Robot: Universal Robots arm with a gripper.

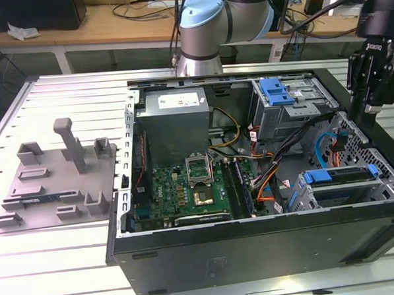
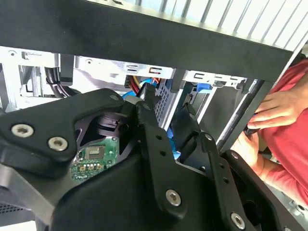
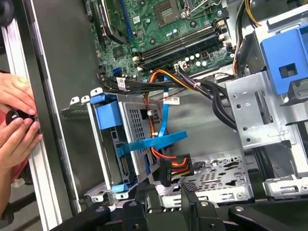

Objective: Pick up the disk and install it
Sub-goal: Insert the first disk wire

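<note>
The disk [image 3: 109,126] sits in the small drive cage [image 3: 137,126] at the case's front corner. I see only its blue plastic bracket, since the cage's perforated wall hides its silver body. In the exterior view the same blue bracket [image 1: 325,176] lies at the lower right of the open case. My gripper [image 1: 370,109] hangs above the case's right wall, behind that cage. Both wrist views show the black fingers [image 3: 144,193] spread, and the gripper [image 2: 166,103] is open with nothing between them. Blue and orange cables [image 3: 166,144] run across the cage's side just beyond the fingertips.
A person's hands [image 3: 14,120] hold a small black object beyond the case's outer edge near the cage, with a red sleeve [image 2: 288,125] beside them. A second cage with a blue latch [image 1: 276,90], the grey power supply [image 1: 176,119] and the motherboard [image 1: 186,188] fill the case. A grey fixture plate [image 1: 57,181] lies at the exterior view's left.
</note>
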